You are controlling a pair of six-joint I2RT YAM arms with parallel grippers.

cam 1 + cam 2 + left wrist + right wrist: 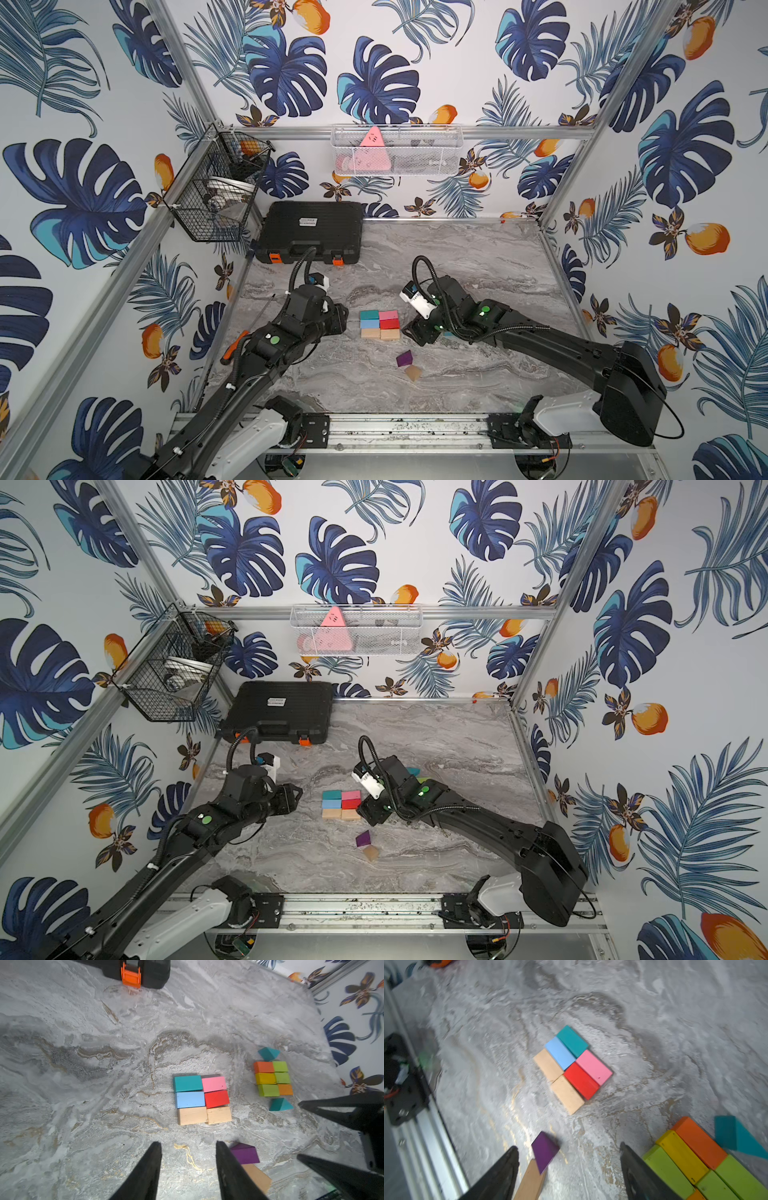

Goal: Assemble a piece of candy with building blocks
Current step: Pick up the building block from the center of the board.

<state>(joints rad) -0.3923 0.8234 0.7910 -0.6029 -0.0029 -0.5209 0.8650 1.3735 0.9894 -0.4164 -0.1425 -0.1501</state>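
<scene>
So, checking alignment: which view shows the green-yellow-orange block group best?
Left wrist: the whole block group shows, a teal triangle at each end. Right wrist crops it; in both top views the right arm mostly hides it.

This was a robot laboratory test cell, not a lived-in room. A boxy frame of bare aluminium bars (519, 132) enclosed it, and the walls were only panels papered with a blue tropical-leaf and orange-fruit print (374, 83). Two black jointed robot arms, the left (266, 345) and the right (540, 336), were bolted to a silver metal rail (407, 428) along the front edge of a grey marble-patterned tabletop (478, 257). A black wire basket (208, 208) and a white mesh basket (415, 158) hung from the frame. A black plastic tool case with orange latches (311, 226) sat at the back, and small painted wooden building blocks (379, 324) lay in neat grids.
</scene>
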